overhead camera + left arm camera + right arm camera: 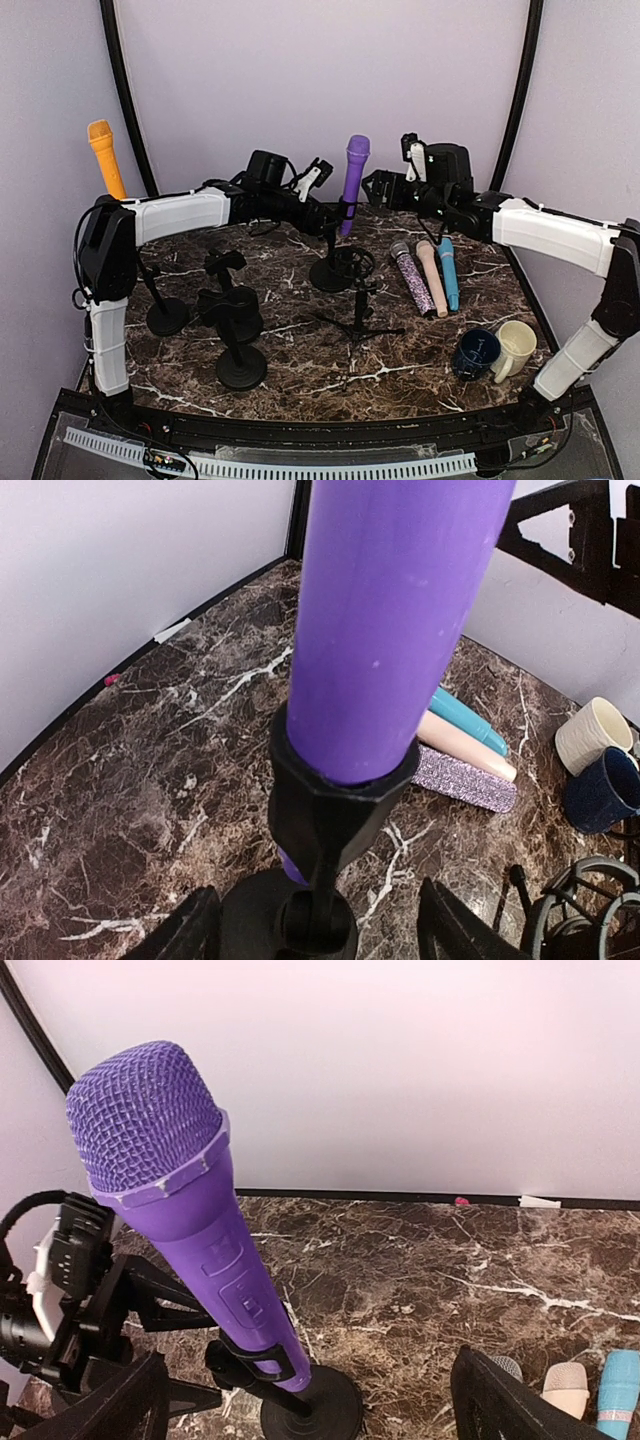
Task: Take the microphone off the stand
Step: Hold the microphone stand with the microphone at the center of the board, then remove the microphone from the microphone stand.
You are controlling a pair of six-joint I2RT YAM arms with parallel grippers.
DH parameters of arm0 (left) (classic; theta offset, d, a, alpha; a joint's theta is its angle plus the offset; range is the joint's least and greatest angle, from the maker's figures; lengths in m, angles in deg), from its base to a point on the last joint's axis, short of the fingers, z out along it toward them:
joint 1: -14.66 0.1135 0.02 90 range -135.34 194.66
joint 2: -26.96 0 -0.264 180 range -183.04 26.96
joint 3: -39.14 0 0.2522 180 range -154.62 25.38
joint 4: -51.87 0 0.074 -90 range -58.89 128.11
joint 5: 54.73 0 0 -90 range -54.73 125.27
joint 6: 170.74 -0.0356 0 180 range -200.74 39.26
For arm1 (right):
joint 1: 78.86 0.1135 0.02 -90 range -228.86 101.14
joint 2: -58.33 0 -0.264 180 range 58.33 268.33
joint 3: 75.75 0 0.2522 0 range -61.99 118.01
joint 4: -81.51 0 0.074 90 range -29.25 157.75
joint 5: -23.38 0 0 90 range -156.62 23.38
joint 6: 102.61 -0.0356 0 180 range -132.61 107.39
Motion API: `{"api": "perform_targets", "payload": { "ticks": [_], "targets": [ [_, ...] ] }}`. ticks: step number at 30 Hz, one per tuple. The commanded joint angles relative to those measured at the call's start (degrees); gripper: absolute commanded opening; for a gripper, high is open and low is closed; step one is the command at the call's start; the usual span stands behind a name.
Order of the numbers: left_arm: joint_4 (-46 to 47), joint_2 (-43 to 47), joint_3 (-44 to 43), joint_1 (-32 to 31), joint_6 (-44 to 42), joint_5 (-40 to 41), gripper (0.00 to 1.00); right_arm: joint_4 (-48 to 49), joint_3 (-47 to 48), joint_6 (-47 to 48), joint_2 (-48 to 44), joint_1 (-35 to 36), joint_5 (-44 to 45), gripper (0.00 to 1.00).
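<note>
A purple microphone [353, 178] stands upright in the clip of a black stand [331, 272] at the table's back middle. My left gripper [333, 222] reaches in from the left, high at the stand's stem. Seen from the left wrist, its fingers [188, 932] stand apart on either side of the stem [322, 880], below the clip [338, 798] and the microphone [392, 620], with gaps on both sides. My right gripper [380, 188] hangs open just right of the microphone's body. In the right wrist view its wide fingers [508, 1400] frame the microphone [200, 1230] without touching it.
An orange microphone [105, 157] sits in a stand at the far left. Glittery [412, 279], pink [432, 278] and teal [448, 272] microphones lie at the right. A navy mug [475, 352] and a cream mug [516, 345] stand front right. Empty stands [240, 366] and a tripod [360, 320] fill the middle.
</note>
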Motion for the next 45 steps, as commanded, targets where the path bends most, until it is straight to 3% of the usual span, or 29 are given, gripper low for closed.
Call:
{"api": "perform_targets", "payload": {
  "ticks": [1, 6, 18, 26, 33, 36, 41, 45],
  "targets": [
    [-2.8, -0.9, -3.8, -0.2, -2.6, -0.3, 0.67, 1.9, 3.0, 0.2, 1.3, -0.4, -8.1, 0.98],
    [-2.2, -1.5, -3.9, -0.5, -4.1, -0.7, 0.59, 1.8, 5.2, 0.3, 3.4, -0.7, -8.6, 0.98],
    [-3.5, -1.4, -1.4, -1.7, -8.3, 0.6, 0.22, 3.2, 7.3, 0.7, 6.7, -0.8, -8.6, 0.98],
    [-2.2, 0.7, 4.9, -1.8, -9.0, 2.6, 0.15, 7.8, 5.5, 2.0, 7.6, -0.7, -7.6, 0.99],
    [-2.3, 0.8, 6.3, -1.8, -9.4, 2.5, 0.14, 12.1, 6.2, 3.2, 10.0, -0.5, -10.8, 0.96],
    [-2.2, 0.9, 6.2, -1.8, -9.4, 2.3, 0.13, 13.5, 6.4, 4.3, 11.0, -0.1, -10.1, 0.89],
    [-1.9, 0.9, 6.2, -1.8, -9.1, 1.9, 0.13, 17.9, 5.5, 9.7, 11.0, 2.2, -3.8, 0.69],
    [-1.7, 0.9, 6.5, -1.8, -9.0, 1.8, 0.13, 17.4, 8.0, 11.0, 12.9, 2.6, -3.8, 0.54]
  ]
}}
